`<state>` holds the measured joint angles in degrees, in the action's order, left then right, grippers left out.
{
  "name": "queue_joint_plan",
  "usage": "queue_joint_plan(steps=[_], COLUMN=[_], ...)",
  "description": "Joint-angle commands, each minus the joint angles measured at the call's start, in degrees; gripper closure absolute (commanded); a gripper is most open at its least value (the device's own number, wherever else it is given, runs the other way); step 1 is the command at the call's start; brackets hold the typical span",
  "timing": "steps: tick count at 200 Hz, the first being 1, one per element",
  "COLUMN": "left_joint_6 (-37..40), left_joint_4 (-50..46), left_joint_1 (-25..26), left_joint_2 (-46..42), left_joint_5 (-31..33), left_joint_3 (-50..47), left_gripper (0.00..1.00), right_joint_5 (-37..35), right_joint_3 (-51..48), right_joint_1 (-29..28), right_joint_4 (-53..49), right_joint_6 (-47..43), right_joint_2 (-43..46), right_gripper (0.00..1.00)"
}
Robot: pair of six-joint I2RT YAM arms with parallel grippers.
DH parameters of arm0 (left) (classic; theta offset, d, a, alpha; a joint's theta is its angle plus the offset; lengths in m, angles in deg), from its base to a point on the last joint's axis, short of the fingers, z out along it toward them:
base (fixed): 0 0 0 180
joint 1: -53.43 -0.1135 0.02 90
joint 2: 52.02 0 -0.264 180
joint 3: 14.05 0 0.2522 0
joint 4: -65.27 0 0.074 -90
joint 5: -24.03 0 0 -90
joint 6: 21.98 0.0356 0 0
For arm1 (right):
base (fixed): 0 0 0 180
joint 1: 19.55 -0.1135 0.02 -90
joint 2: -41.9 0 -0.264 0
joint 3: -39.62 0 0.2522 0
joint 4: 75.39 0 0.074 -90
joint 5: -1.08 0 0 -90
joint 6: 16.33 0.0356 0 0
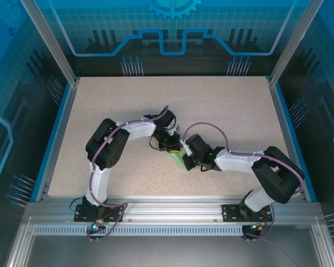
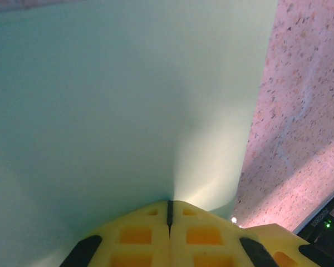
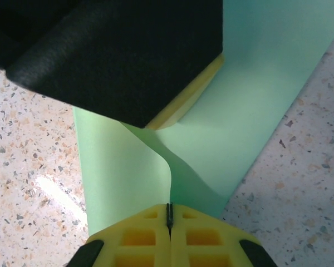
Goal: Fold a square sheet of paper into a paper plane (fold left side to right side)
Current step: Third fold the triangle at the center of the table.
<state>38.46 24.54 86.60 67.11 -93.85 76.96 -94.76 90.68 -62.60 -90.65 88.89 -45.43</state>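
Closest, my right gripper (image 3: 169, 218) pinches the square sheet of paper (image 3: 256, 83), jaws pressed together; left gripper (image 2: 170, 207) pinches it too.

Enclosed robotics lab test cell, aluminium-profile frame (image 1: 172, 208), blue circuit-print wall panels (image 1: 172, 28), speckled tabletop (image 1: 222, 105)
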Motion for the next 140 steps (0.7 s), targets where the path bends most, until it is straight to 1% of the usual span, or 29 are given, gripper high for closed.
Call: queue_joint_plan(steps=[1,89,140], left_joint_6=[1.2,1.2,1.3], left_joint_4=[-3.0,-3.1,-3.1], left_joint_1=[0.8,0.7,0.8], left_joint_2=[2.6,2.6,2.4], left_joint_5=[2.5,2.4,2.5], left_joint_3=[0.0,0.1,0.2], left_gripper=[0.94,0.94,0.93], right_joint_5=[-1.0,-0.1,0.9], right_joint_3=[0.8,1.9,0.8], right_joint_1=[0.8,0.9,0.8], right_joint_4=[-0.3,0.0,-0.5], right_joint_6=[0.0,-0.1,0.5], right_joint_2=[0.3,-2.8,-3.5], right_gripper=[0.98,0.98,0.99])
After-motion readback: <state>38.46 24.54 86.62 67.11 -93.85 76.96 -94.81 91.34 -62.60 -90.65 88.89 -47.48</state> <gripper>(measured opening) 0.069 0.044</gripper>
